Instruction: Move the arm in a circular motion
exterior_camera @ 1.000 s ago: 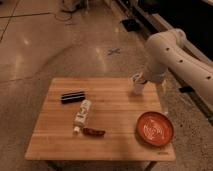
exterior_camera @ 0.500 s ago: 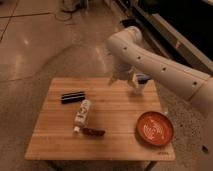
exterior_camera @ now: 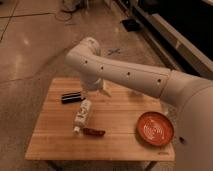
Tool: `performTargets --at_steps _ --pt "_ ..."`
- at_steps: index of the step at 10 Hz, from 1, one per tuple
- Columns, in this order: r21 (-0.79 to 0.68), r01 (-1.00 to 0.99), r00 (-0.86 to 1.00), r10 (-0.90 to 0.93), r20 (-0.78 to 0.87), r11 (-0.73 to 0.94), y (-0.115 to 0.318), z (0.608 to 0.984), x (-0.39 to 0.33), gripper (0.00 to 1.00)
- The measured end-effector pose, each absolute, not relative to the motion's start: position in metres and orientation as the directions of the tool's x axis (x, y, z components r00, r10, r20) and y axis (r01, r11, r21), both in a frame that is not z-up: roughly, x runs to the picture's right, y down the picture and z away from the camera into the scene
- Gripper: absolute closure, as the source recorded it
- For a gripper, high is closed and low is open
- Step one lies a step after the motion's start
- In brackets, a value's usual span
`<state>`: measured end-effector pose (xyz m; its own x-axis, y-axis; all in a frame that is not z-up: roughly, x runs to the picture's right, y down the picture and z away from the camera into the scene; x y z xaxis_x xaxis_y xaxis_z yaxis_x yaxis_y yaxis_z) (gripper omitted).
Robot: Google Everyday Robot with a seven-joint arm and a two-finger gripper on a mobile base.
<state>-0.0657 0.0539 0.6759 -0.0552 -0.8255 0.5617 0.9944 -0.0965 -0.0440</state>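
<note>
While stretching in from the right edge, the large white arm (exterior_camera: 130, 77) is bending at upper centre, its claw (exterior_camera: 99, 88) hanging above the upper edge of the wooden surface (exterior_camera: 55, 142), beside a black object (exterior_camera: 71, 97); it is open.

The single camera looks steeply down from above the near side of the wooden table (exterior_camera: 55, 145), facing the floor (exterior_camera: 30, 45) beyond. It sits close to the arm (exterior_camera: 130, 77), whose thick segment fills the right foreground; the gripper (exterior_camera: 105, 90) hangs near the table's far edge.
</note>
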Motion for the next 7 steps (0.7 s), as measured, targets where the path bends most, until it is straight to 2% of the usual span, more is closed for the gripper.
performTargets --at_steps 2,4,7 --pt "0.03 0.98 -0.182 -0.81 0.558 -0.199 0.105 0.641 -0.065 0.2" --pt "0.06 0.97 -0.228 -0.794 0.564 -0.235 0.145 0.619 -0.034 0.2" --pt "0.012 0.994 -0.094 -0.806 0.584 -0.107 0.166 0.607 0.052 0.2"
